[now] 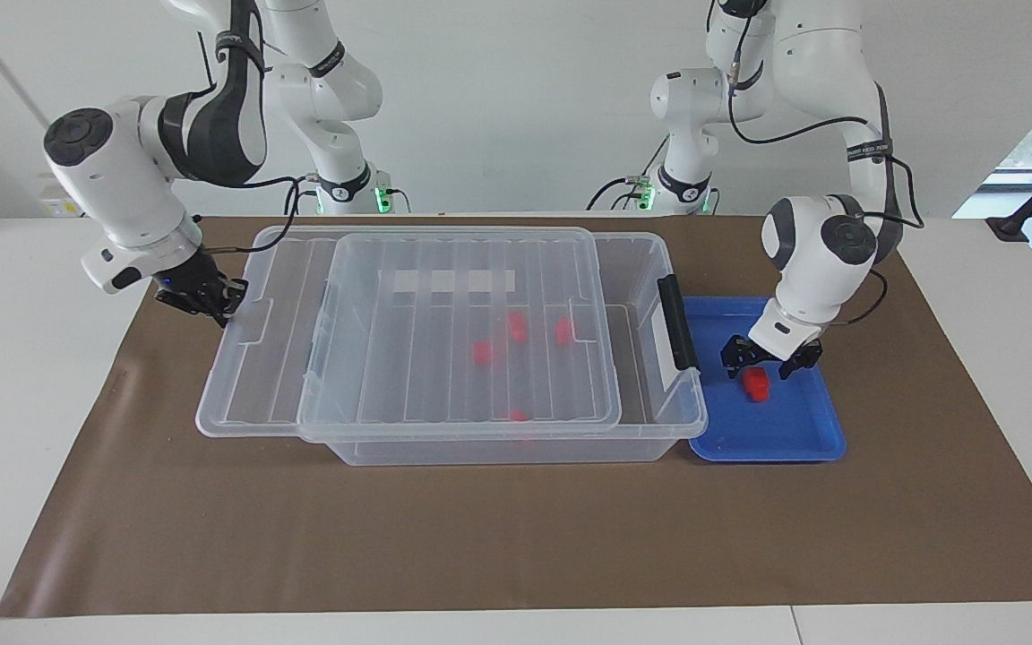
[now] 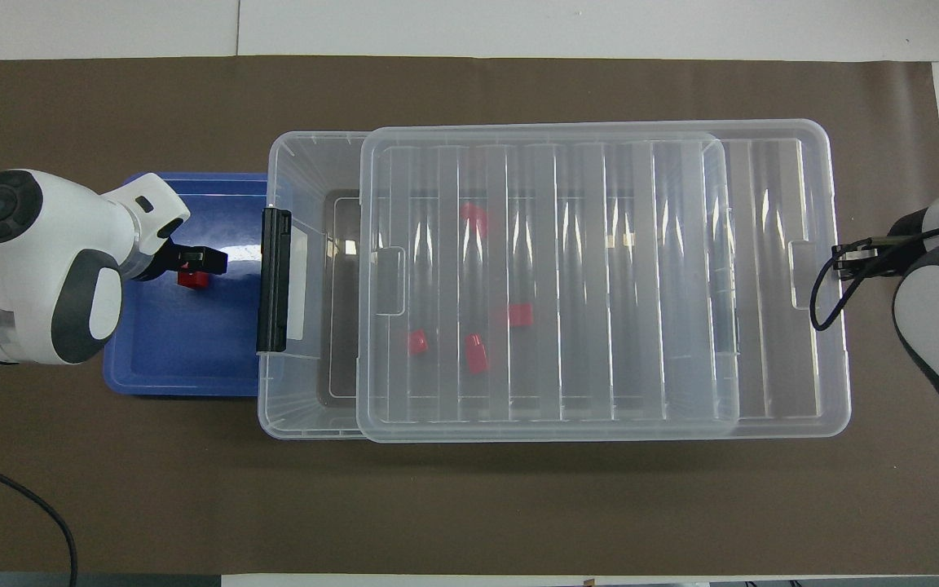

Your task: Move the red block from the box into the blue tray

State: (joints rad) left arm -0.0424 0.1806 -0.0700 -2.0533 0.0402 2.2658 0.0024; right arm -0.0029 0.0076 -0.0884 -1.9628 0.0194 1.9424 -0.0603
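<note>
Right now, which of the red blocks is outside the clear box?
The red block in the blue tray, under the left gripper; the other four lie inside the box.

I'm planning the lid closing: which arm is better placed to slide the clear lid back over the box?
Right. The right gripper is at the end rim of the ribbed clear lid, which is slid partly off the transparent storage box. The left gripper is over the blue tray.

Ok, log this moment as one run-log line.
left gripper: open over red block in blue tray | right gripper: at lid edge | box: part-uncovered, four blocks inside
</note>
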